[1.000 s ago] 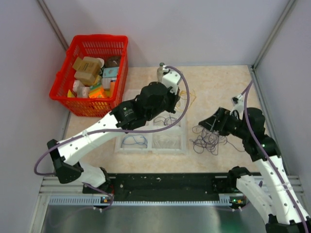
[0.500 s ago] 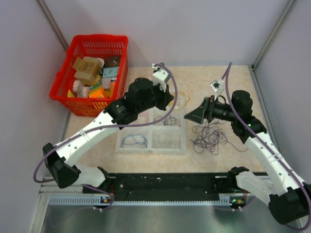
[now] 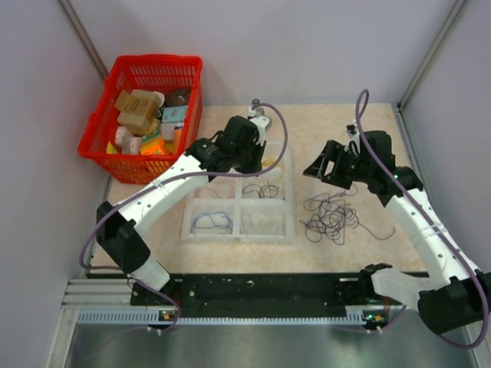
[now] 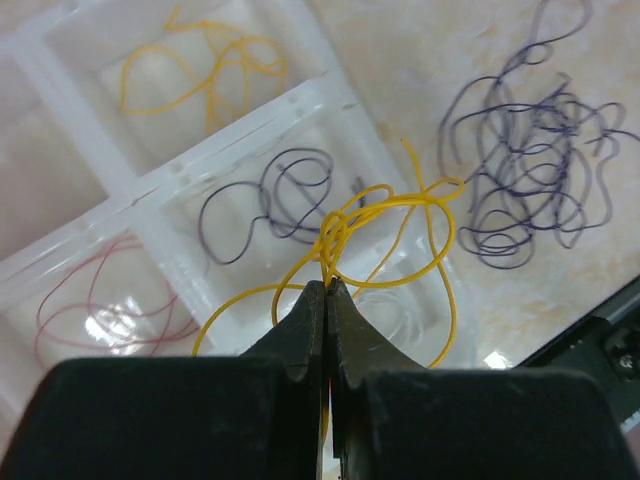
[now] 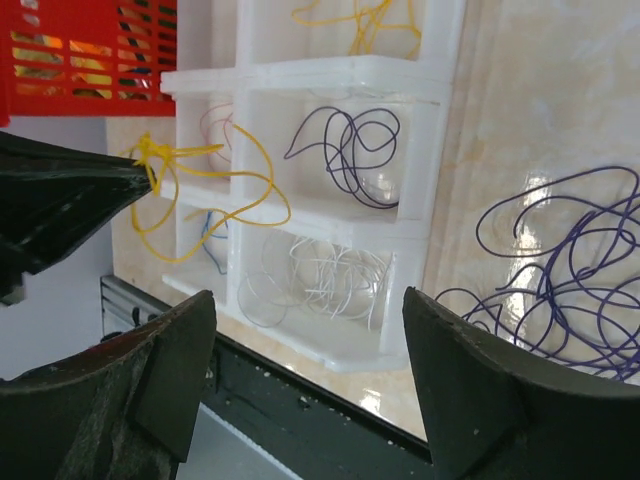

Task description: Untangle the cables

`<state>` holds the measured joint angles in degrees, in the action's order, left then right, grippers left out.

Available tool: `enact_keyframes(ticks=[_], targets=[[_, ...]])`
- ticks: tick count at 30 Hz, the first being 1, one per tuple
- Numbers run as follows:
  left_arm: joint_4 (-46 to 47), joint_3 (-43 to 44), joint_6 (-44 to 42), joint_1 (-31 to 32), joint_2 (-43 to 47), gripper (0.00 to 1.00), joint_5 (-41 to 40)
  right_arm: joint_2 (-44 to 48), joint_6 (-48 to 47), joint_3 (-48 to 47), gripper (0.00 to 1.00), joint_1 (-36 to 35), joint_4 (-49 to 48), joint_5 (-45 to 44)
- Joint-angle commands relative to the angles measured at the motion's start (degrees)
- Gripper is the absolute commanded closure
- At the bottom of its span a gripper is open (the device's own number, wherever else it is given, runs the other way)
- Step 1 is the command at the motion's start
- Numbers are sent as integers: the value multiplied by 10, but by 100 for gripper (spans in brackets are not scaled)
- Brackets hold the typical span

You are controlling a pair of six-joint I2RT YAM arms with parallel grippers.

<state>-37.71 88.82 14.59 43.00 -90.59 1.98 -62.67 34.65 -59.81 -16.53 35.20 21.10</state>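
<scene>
Left pincer: the left gripper (image 4: 327,290) is pinched shut on a knot of yellow wire (image 4: 400,205), with no gap between the jaws.
Held strand: its loops fan forward from the tips and droop to either side. They hang above the cell of the tray (image 4: 230,135) that holds a dark purple loop (image 4: 275,195).
Yellow cell: the yellow strands (image 4: 200,75) already sorted lie past the tips and off to their left, one divider wall farther on.
The cables: the dark purple bunch (image 4: 520,170) lies on the table outside the tray, ahead of the left pincer's tips and to their right, well apart from the held strand.
Right pincer: the right gripper (image 5: 308,300) has its jaws spread wide with nothing between them. The tray sits under its gap and the bunch lies off past its right finger.
Nearer arm: the right one for the bunch, the left one for the yellow cell.
Likely next move: the left pincer probably needs to carry forward and leftward over the divider before letting go.
</scene>
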Motion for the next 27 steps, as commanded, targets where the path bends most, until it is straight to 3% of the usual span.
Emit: enact_keyframes(ticks=[1, 6, 13, 22, 27], targets=[[-54, 20, 14, -51, -5, 100, -44, 3, 5, -72, 25, 36, 57, -20], [12, 79, -24, -62, -91, 100, 28, -67, -20, -117, 26, 79, 98, 12], [44, 202, -21, -74, -225, 100, 34, -104, -53, -171, 27, 80, 172, 18], [103, 174, -28, -93, -276, 100, 9, -94, -84, -183, 26, 98, 225, -9], [52, 214, -31, -107, -339, 100, -1, -96, -74, -179, 26, 98, 226, -9]])
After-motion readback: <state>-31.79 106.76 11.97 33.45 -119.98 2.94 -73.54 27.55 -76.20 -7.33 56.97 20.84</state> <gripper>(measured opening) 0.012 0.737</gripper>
